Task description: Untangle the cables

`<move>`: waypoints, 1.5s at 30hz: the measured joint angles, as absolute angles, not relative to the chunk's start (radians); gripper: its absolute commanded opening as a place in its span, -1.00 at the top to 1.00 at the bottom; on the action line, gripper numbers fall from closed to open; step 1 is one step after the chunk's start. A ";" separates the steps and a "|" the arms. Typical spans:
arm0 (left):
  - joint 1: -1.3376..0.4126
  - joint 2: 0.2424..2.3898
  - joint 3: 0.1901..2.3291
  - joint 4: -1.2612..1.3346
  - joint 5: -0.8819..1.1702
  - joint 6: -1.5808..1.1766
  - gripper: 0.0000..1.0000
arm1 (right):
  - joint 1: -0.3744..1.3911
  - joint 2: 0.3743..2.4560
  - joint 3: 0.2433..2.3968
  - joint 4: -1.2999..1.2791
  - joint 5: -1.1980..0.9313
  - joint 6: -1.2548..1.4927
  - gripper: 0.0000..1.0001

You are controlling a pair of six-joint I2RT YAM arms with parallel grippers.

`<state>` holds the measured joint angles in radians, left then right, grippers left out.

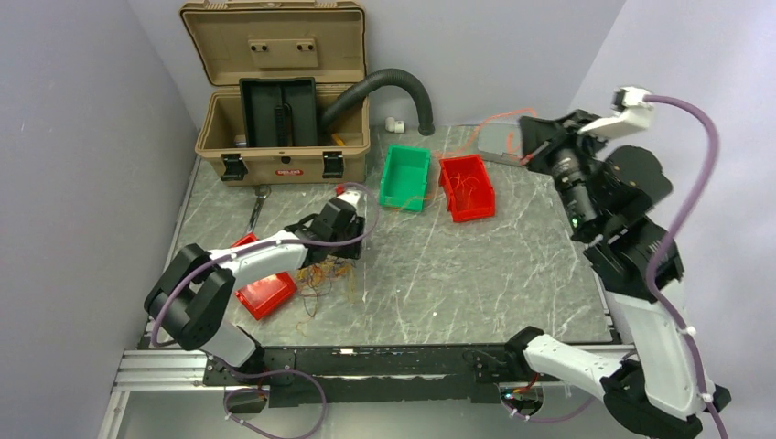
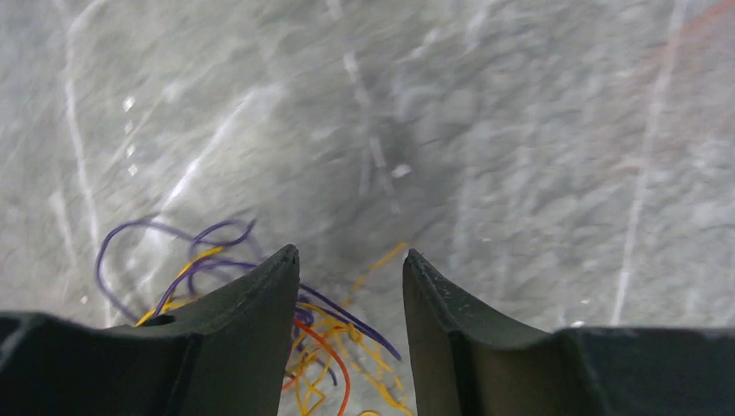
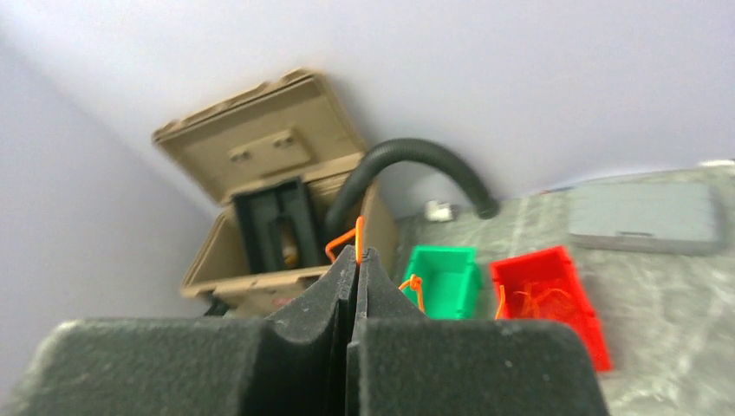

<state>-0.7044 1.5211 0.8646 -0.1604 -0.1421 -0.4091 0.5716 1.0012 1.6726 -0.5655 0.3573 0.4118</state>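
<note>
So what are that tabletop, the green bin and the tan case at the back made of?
Tabletop: looks like grey stone or a stone-print laminate, with white veins and a slight sheen; I can't tell which. Green bin: moulded plastic, judging by its uniform glossy colour. Tan case: probably hard plastic, matte, with moulded lid recesses and black latches.

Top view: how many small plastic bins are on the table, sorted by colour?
Green bin: 1
Red bins: 2
Total: 3
</note>
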 measured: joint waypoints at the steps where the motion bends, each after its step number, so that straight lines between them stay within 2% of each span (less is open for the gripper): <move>1: -0.685 1.514 0.845 -0.159 -0.136 -0.419 -0.01 | 0.572 0.986 1.679 -0.582 0.419 0.412 1.00; 7: -0.579 1.480 0.770 -0.163 -0.121 -0.450 0.16 | 0.572 0.847 1.653 -0.612 0.686 0.398 1.00; 13: -0.575 1.410 0.765 -0.168 -0.115 -0.448 0.02 | 0.570 0.756 1.593 -0.612 0.767 0.384 1.00; 20: -0.577 1.277 0.765 -0.166 -0.059 -0.428 -0.29 | 0.571 0.853 1.451 -0.630 0.570 0.386 1.00; 27: -0.593 1.155 0.756 -0.167 -0.007 -0.394 -0.61 | 0.571 0.905 1.418 -0.624 0.332 0.383 1.00; 32: -0.595 1.084 0.719 -0.144 0.027 -0.386 -0.62 | 0.571 0.911 1.366 -0.572 0.197 0.389 1.00; 42: -0.595 1.090 0.698 -0.147 0.037 -0.390 -0.60 | 0.571 0.967 1.163 -0.559 0.065 0.419 1.00; 45: -0.595 1.091 0.698 -0.155 0.037 -0.390 -0.61 | 0.571 0.962 1.155 -0.558 0.046 0.419 0.90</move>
<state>-0.5945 1.0908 0.6975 -0.1547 0.0368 -0.3904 0.5713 0.9619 1.1553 -0.5583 0.0456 0.4191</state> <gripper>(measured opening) 0.804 0.010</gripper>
